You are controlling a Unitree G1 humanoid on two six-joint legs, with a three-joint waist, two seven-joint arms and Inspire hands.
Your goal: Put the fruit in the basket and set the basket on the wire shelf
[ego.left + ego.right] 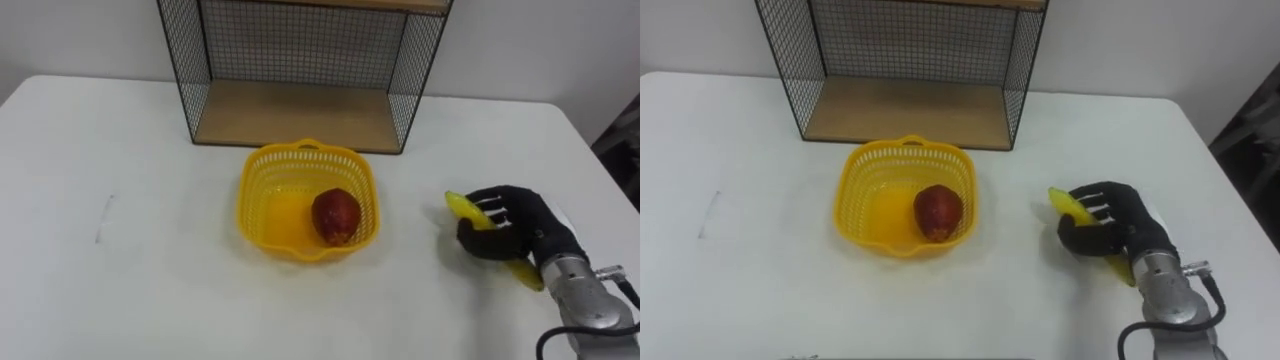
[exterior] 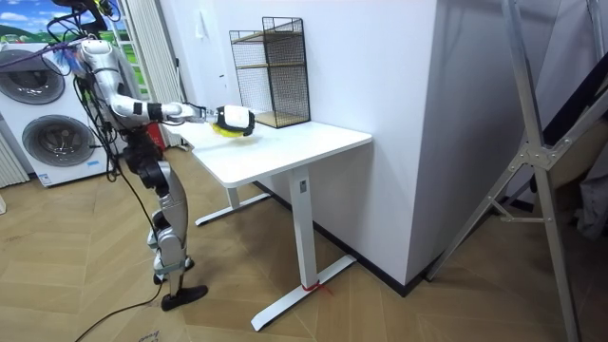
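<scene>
A yellow plastic basket (image 1: 270, 190) (image 1: 865, 185) sits in the middle of the white table (image 1: 130, 260), just in front of the wire shelf (image 1: 300, 110) (image 1: 905, 100). A dark red fruit (image 1: 337, 215) (image 1: 938, 212) lies inside the basket, toward its right side. To the right of the basket, my right hand (image 1: 515, 235) (image 1: 1115, 232) has its black fingers curled round a yellow banana (image 1: 463, 207) (image 1: 1065, 204) lying at table level; the banana's ends stick out past the hand. In the room view I stand at the table's long front side with that arm (image 2: 176, 112) reaching over it.
The shelf has black mesh sides and a wooden bottom board (image 1: 290, 115), open toward me. The table's right edge (image 1: 600, 170) runs close to my right hand. Washing machines (image 2: 47, 133) stand behind me in the room view.
</scene>
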